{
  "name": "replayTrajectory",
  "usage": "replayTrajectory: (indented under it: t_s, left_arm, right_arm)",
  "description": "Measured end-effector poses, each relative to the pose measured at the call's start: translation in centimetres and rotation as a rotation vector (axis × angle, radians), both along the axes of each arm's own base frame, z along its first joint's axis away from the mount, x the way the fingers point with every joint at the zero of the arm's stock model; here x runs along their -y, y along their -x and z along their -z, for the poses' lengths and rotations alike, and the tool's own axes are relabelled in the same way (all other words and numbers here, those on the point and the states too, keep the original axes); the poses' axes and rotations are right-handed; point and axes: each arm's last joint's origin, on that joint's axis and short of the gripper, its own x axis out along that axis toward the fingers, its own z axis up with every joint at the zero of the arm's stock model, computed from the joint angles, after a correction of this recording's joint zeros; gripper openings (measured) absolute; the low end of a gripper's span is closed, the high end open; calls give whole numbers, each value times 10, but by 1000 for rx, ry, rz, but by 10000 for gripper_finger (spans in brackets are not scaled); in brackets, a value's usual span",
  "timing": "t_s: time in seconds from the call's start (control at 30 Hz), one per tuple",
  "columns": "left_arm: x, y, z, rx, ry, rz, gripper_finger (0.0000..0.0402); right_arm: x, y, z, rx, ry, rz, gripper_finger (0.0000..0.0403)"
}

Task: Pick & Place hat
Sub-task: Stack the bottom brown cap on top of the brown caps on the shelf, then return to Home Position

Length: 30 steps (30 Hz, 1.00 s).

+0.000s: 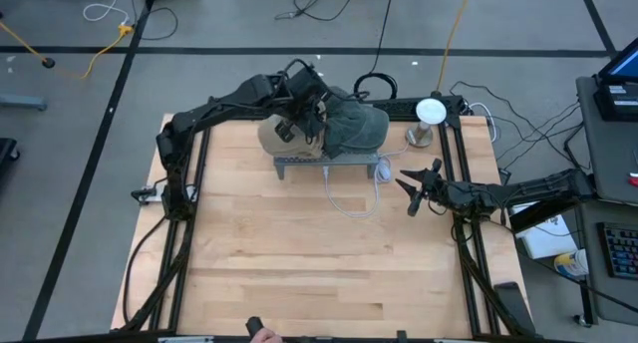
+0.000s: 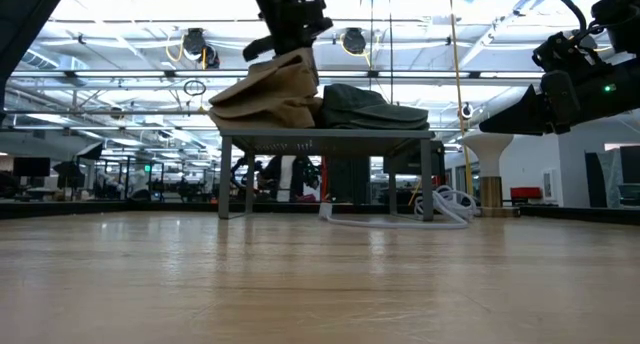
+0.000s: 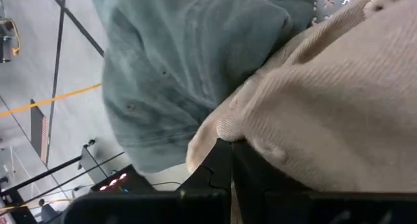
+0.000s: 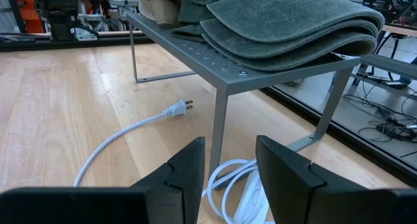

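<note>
A wooden bench (image 1: 299,253) fills the middle of the overhead frame, its near half bare. At mid-right, the right gripper (image 1: 417,188) hovers above the bench with its fingers (image 4: 186,168) partly open and holding nothing, aimed at a white cord (image 1: 349,198) and its plug (image 4: 177,108). Farther back, just above frame centre, a grey metal rack (image 1: 329,165) stands on the bench. Two stacks of hats lie side by side on it: tan hats (image 2: 265,99) on the left, green hats (image 1: 357,129) on the right. The left gripper (image 1: 304,109), reaching in from the upper left, has its fingers (image 3: 225,168) closed on a tan hat's edge. A white lamp (image 1: 429,114) stands at the rack's right.
</note>
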Motion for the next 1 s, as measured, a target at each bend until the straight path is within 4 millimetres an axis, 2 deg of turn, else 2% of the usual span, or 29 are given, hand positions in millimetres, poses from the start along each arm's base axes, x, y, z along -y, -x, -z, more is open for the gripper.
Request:
replayTrajectory:
  t_s: [0.17, 0.53, 0.77, 1.0]
  left_arm:
    - [-2, -4, 13, -3, 1, 0, 8]
    - [-5, -9, 9, 57, -40, -31, 24]
    - [-4, -5, 3, 84, -38, -35, 99]
    - [-2, 4, -17, 174, -73, -101, 185]
  right_arm:
    - [0, 0, 0, 0, 0, 0, 130]
    - [0, 0, 0, 0, 0, 0, 130]
    - [0, 0, 0, 0, 0, 0, 130]
    - [0, 0, 0, 0, 0, 0, 130]
